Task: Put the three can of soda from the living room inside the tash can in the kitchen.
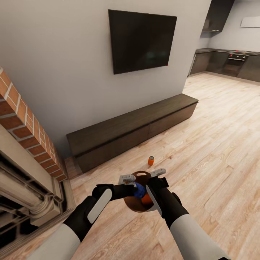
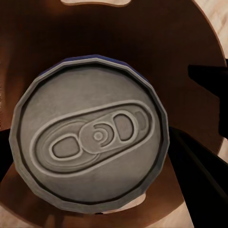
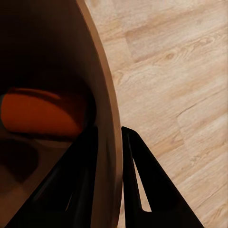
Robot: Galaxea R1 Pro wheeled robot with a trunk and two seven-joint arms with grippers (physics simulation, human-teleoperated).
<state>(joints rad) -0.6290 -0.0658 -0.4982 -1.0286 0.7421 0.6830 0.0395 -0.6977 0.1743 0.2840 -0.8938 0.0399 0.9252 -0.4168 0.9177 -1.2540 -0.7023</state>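
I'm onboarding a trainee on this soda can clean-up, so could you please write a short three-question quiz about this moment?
1. True or false: the right gripper pinches the trash can by its wall.
2. Which can does the left gripper hold over the trash can? A) blue soda can B) an orange one C) none
3. Fill in: one orange soda can stands on the ____ in front of the wooden bench.

Key: 1 true, with one finger inside the wall and one outside. 2 A, held over the bin, where another orange can already lies. 3 floor.
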